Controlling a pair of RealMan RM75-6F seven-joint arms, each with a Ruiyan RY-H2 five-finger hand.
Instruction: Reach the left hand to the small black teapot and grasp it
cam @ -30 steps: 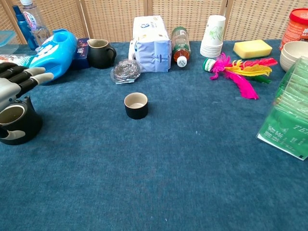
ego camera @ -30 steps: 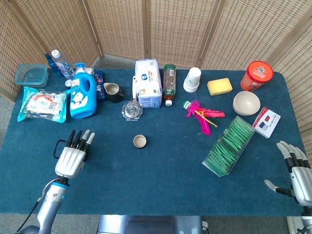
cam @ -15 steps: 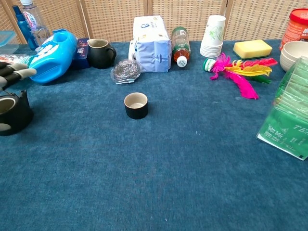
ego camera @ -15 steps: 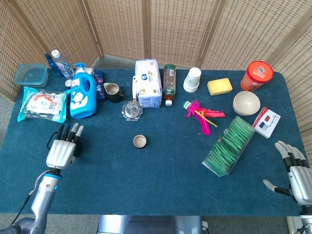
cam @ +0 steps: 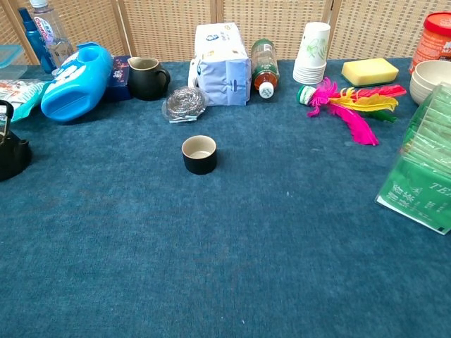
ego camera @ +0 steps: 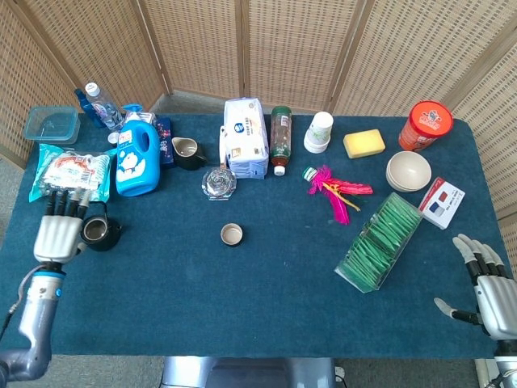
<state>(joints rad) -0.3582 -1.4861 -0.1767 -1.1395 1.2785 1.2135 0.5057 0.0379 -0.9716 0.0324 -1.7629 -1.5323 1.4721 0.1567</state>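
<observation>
The small black teapot (ego camera: pixel 101 234) stands near the table's left edge; the chest view shows only part of the teapot (cam: pixel 8 151) at its left border. My left hand (ego camera: pixel 58 230) lies back-up right beside it on its left, fingers stretched toward the snack bag, thumb side against the pot. The thumb is hidden, so the hold itself does not show. My right hand (ego camera: pixel 489 287) hangs at the table's front right corner, fingers apart and holding nothing. Neither hand shows plainly in the chest view.
A snack bag (ego camera: pixel 71 171) and a blue detergent bottle (ego camera: pixel 137 158) lie just beyond the teapot. A small black cup (ego camera: pixel 232 234) sits mid-table, with a dark pitcher (ego camera: pixel 187 152) and a steel scrubber (ego camera: pixel 219 183) behind it. A tea-bag box (ego camera: pixel 380 241) is at the right.
My left hand has swung left and away toward the snack bag, and the teapot has shifted left with it, now uncovered beside the hand. The right hand has barely moved.
</observation>
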